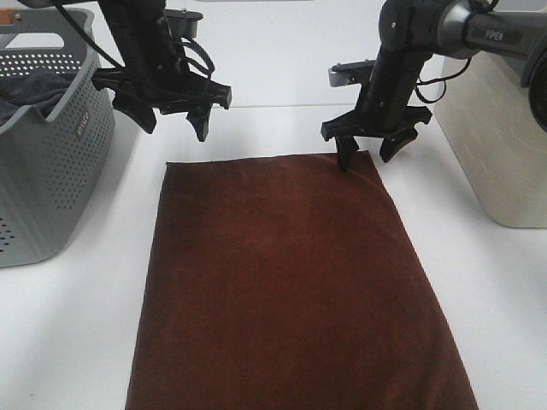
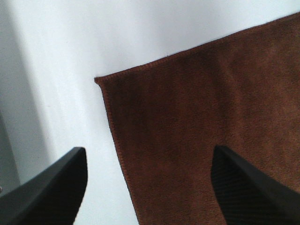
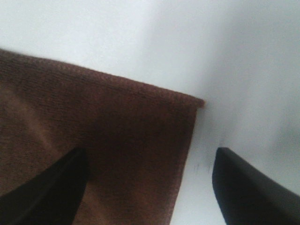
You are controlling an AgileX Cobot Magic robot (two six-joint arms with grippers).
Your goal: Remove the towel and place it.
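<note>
Brown and soft, the towel [image 1: 291,282] lies spread out flat on the white table [image 1: 487,290]. It fills the middle of the table, and its near end runs out of the picture.

On the far left stands a grey basket [image 1: 51,162] with lots of little holes. A dark grey cloth [image 1: 30,92] sits bunched up inside it. The basket is beside the towel but does not touch it.

Next comes the left gripper [image 1: 173,128]. It hangs over the far left corner of the towel. Its jaws are wide apart and hold nothing.

The right gripper [image 1: 367,156] hangs low over the far right corner of the towel. Its jaws are wide apart too, with the corner lying under the gap. One finger looks very close to the cloth, but I cannot tell if it touches.

On the far right stands a pale bin [image 1: 500,145]. I cannot see inside it.
</note>
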